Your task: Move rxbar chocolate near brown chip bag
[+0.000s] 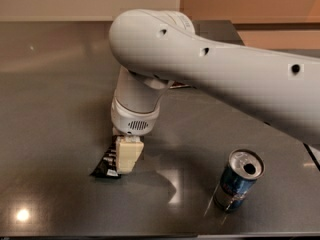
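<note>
The rxbar chocolate [106,163] is a slim black bar with white lettering, lying flat on the dark grey table [55,99] at front left. My gripper [126,160] points straight down at the bar's right edge, touching or just above it. The brown chip bag is almost entirely hidden behind my arm; only a thin dark sliver [181,85] shows at the back, beyond the wrist. The large white arm [225,79] crosses the view from the right.
A blue-and-silver drink can [239,180], opened, stands at the front right. The table's front edge runs along the bottom of the view. A dark seam [312,156] shows at the far right.
</note>
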Available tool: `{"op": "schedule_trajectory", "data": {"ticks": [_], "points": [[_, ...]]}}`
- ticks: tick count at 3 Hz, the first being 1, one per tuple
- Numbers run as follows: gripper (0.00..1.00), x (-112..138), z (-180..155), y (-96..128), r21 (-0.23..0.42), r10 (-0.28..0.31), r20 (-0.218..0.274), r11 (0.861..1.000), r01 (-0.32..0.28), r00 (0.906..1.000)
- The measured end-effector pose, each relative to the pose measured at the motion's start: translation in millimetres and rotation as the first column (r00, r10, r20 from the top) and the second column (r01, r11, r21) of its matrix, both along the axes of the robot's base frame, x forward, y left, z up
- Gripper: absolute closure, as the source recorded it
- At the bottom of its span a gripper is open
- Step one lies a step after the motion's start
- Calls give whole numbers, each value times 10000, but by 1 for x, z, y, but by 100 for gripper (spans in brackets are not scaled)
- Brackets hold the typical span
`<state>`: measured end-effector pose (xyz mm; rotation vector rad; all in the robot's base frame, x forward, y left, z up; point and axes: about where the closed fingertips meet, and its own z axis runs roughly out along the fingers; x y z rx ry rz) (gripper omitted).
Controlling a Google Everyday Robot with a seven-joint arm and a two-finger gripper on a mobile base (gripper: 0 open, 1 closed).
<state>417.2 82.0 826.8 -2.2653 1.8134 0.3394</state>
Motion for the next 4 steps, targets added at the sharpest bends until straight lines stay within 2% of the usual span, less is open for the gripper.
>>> {"op": "schedule_trajectory", "data": {"ticks": [2, 3, 4], "points": [[87, 8, 4, -8, -48, -302, 100, 9995, 302, 9995], [100, 28, 13, -27, 51, -903, 195, 9959, 902, 9957], [100, 54, 21, -55, 98, -1644, 358, 9864, 1641, 9857]]}}
